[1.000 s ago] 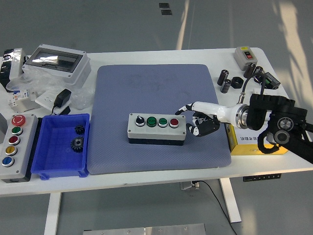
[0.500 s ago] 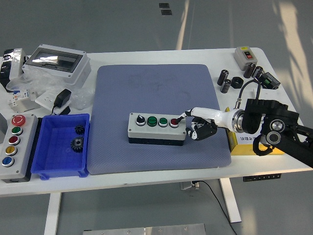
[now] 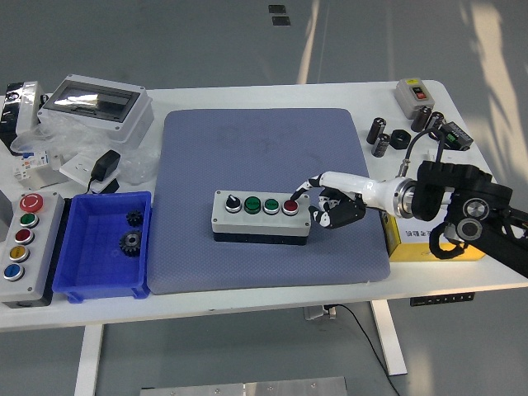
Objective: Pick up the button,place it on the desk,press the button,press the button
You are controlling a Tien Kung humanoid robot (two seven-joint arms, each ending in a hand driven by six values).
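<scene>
A grey button box [image 3: 261,216] lies on the blue mat [image 3: 264,157], with a black knob, two green buttons and a red button [image 3: 290,207] on top. My right hand [image 3: 330,202] comes in from the right, just right of the box. Its white index finger [image 3: 307,185] points out and its tip touches the red button. The other fingers are curled under and hold nothing. My left arm is out of view.
A blue bin [image 3: 103,245] with gears and a second, larger button box [image 3: 23,236] sit at the left. A grey enclosure [image 3: 95,105], adapter and bags lie at the back left. Small black parts [image 3: 388,136], a grey switch [image 3: 412,92] and a yellow box [image 3: 429,243] are at the right.
The right hand barely moved beside the box, and its index finger stayed at the red button. The button box shifted slightly left.
</scene>
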